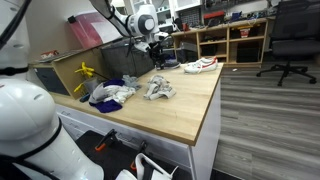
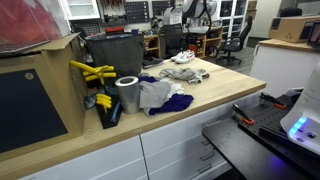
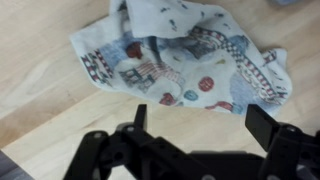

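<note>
The black Robotiq gripper (image 3: 200, 122) is hovering well above the crumpled white cloth printed with blue and red patches (image 3: 180, 55). Its fingers (image 3: 262, 125) are standing wide apart and holding nothing, so no grasp is being made yet. The cloth is lying on the light wooden table (image 1: 190, 115), between its middle and the far corner. Lying on the table are one patterned cloth, one pair of white-and-red sneakers (image 1: 200, 65) by that corner, and one grey-and-purple fabric heap (image 1: 110, 93) near the front edge.

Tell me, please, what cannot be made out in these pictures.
Wrist view: the patterned cloth is cut off by the top edge.
Exterior view: the gripper is too small to judge its height above the cloth.
Exterior view: the blue-and-white pile overlaps itself, hiding how many pieces it holds.
</note>
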